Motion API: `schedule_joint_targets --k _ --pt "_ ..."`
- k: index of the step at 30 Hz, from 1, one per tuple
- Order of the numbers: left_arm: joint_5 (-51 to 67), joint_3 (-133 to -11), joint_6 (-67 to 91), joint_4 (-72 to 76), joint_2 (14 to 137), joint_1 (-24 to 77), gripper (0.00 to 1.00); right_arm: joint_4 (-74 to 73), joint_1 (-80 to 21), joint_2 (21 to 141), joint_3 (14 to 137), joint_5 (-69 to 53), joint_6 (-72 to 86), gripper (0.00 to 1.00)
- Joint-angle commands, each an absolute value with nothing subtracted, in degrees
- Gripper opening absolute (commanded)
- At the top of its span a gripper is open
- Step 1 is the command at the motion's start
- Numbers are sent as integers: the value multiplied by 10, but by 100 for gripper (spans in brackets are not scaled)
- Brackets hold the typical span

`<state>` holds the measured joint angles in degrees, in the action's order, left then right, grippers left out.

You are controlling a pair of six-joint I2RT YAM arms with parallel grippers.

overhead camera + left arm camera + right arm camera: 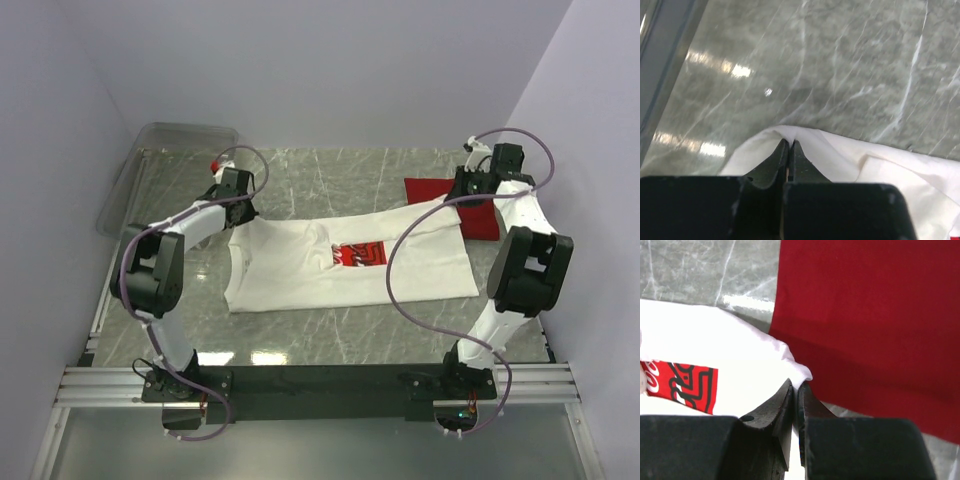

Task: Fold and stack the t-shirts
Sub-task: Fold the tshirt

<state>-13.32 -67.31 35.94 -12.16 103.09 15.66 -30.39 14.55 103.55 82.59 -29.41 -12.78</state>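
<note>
The white t-shirt (340, 265) lies on the table (330, 175), folded into a wide band that runs from left to right. A red square picture (358, 254) with white and black lines shows on top, near the middle. The red t-shirt (482, 222) is plain, folded small and flat at the far right. The white one's far right corner reaches its edge

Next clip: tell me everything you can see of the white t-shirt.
The white t-shirt is soft, wrinkled cloth with a red square graphic with black lines printed near its middle. It lies spread wide across the grey marbled table, mostly flat. The left gripper is shut on its far left corner and the right gripper on its far right corner, which lies beside the red t-shirt.
</note>
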Motion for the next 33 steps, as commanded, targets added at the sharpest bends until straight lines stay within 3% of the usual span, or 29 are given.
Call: schedule_joint_targets --k 1,18,33 --pt "-135 -762 329 -134 1072 155 0 -250 154 978 787 -266 -104 0" --pt "-87 -1191 337 -178 1361 146 0 -207 160 850 638 -189 -48 0" --pt "-14 -1378 532 -54 1516 141 4 -262 160 752 530 -150 -75 0"
